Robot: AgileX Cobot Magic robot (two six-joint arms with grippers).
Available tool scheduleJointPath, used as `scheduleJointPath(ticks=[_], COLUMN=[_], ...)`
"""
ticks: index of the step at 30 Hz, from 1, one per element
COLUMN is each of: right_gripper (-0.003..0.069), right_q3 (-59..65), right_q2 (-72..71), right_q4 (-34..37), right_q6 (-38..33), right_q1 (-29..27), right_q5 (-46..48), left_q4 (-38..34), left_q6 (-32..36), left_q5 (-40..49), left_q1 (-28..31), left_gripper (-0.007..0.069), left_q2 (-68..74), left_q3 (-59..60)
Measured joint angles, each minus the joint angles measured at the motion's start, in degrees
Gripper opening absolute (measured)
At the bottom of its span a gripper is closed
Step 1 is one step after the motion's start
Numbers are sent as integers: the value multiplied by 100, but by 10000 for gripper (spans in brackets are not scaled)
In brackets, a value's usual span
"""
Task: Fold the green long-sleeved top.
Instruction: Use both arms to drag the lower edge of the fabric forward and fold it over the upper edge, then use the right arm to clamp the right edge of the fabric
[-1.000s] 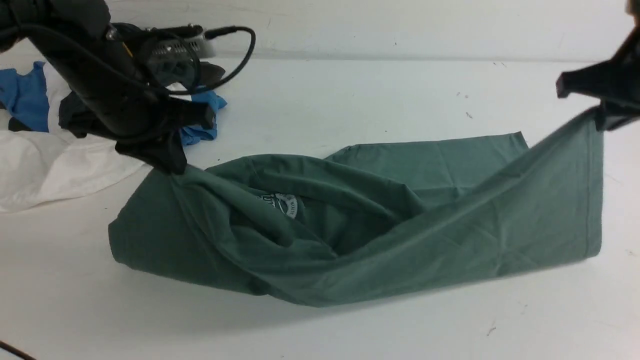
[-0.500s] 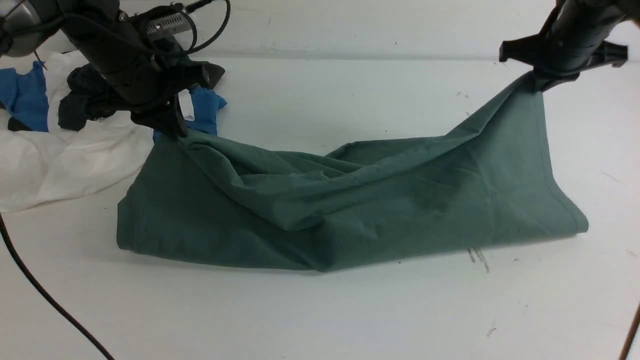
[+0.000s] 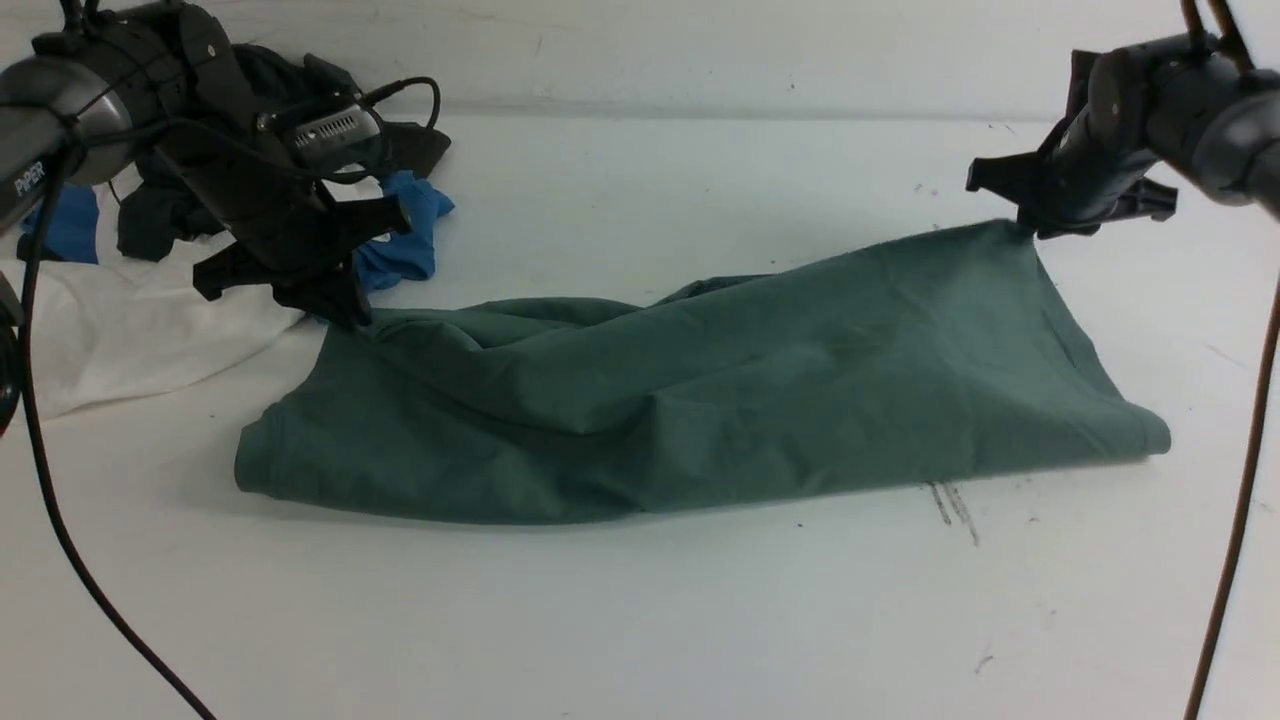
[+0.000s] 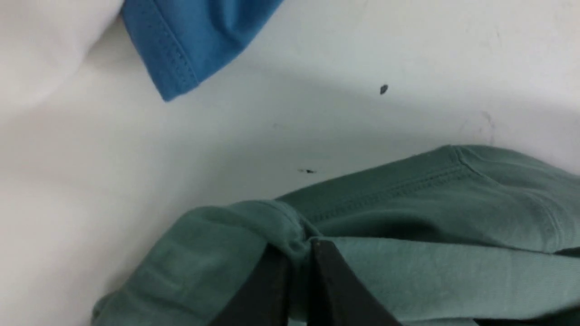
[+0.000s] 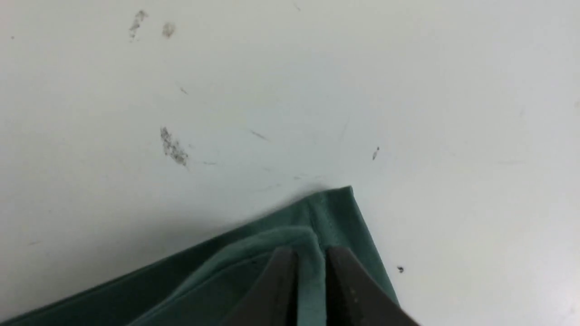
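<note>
One green long-sleeved top (image 3: 700, 400) lay folded in a long band across the middle of the white table (image 3: 640, 620), with two claws on it. The left gripper (image 3: 340, 312) stood at the top's ten o'clock corner, its fingers (image 4: 267, 290) pinched together on a bunched hem. The right gripper (image 3: 1030, 228) stood at the two o'clock corner, clamped on a fold of the same cloth, which showed between its fingers (image 5: 276, 290). Toward the table's ten o'clock lay a pile of three other garments: a blue garment (image 3: 405, 245), a white garment (image 3: 120, 330) and a dark garment (image 3: 160, 222). The left arm (image 3: 60, 110) bore the word "PiPER".
</note>
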Motion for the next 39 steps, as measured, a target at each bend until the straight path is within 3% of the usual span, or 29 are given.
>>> scheduleJointPath(ticks=[3,6,10,12,15,19,21,24,29,36,39], right_gripper=[222,346,379,357,266,57,10,-11,-15,-14,-13], right_q3=[0,0,0,-5,-29,-24,66,349,670,1033,1084], right_q2=[-32,-285,-722,-1012,-1334,-1626,-1725,-1878,-1959,-1943,-1880], right_q4=[-27,-45,-32,45,161,195,195,244,462,694,711], right_q6=[-99,-385,-782,-1083,-1497,-1989,-2092,-2092,-2092,-2092,-2092], right_q1=[0,0,0,0,0,0,-13,-47,-64,-64,-71], right_q5=[50,259,646,970,1460,1933,1963,2012,2023,2022,2022], left_q4=[80,474,843,887,785,147,-118,-315,-331,-98,10], left_q6=[0,0,19,79,259,744,1056,1398,1546,1460,1127], left_q5=[-7,158,574,637,666,661,661,661,654,-243,-578], left_q1=[0,0,7,7,-11,-291,-601,-1176,-1586,-1500,-1324], left_gripper=[69,160,242,259,235,60,15,-4,-4,-4,-4], left_q2=[-44,-235,-544,-733,-993,-1420,-1563,-1505,-884,209,499], left_q3=[-76,-433,-937,-1157,-1215,-455,154,1169,1474,437,-376])
